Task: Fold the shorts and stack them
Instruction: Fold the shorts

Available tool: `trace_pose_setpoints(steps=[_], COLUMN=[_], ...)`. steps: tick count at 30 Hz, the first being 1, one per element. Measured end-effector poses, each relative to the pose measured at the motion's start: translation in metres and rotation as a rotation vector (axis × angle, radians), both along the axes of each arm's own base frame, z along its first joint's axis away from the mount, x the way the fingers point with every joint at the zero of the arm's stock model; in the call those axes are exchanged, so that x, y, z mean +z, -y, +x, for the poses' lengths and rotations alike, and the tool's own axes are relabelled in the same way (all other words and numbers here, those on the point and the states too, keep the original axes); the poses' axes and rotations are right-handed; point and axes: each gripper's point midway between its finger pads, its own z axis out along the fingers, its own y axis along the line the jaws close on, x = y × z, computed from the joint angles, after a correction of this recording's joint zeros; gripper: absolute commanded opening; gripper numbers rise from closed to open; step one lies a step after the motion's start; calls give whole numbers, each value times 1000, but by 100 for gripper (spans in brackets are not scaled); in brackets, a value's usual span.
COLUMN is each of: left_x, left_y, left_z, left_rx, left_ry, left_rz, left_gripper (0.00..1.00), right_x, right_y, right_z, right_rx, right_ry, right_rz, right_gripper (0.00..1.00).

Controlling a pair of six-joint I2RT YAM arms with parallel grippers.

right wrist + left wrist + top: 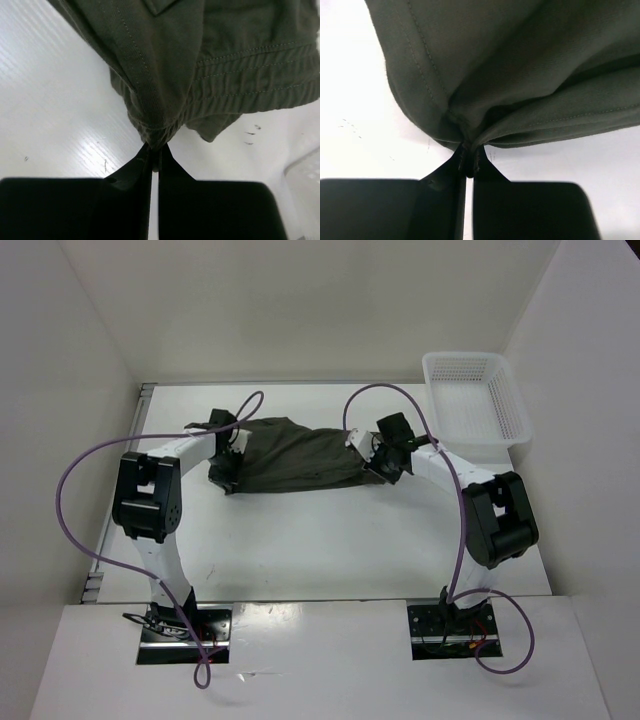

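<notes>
The dark olive-green shorts [295, 456] lie between my two grippers, mostly on the white table's far middle. My left gripper [226, 452] is shut on the left end; in the left wrist view the cloth [510, 75] bunches into the closed tips of the left gripper [468, 152]. My right gripper [380, 455] is shut on the right end; in the right wrist view the gathered waistband [250, 80] and a fold of cloth are pinched in the closed tips of the right gripper [156, 150].
A white plastic mesh basket [474, 397] stands at the table's far right, close behind my right arm; its corner shows in the right wrist view [305, 170]. White walls enclose the table [330, 540] on the left, back and right.
</notes>
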Motion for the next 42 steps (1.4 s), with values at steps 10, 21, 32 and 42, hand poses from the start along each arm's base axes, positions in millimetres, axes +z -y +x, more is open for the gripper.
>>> trace_pose_setpoints(steps=[10, 21, 32, 42], left_x=[29, 119, 42, 13], left_y=[-18, -30, -32, -37], left_z=[25, 101, 33, -17], left_rx=[43, 94, 78, 80], left_ry=[137, 416, 163, 28], left_rz=[56, 61, 68, 57], left_gripper=[0, 4, 3, 43], right_x=[69, 104, 78, 49], right_y=[-12, -9, -39, -59], right_z=[52, 154, 160, 134], right_rx=[-23, -183, -191, -146], right_ry=[174, 434, 417, 326], right_rz=[28, -52, -48, -41], right_gripper=[0, 0, 0, 0])
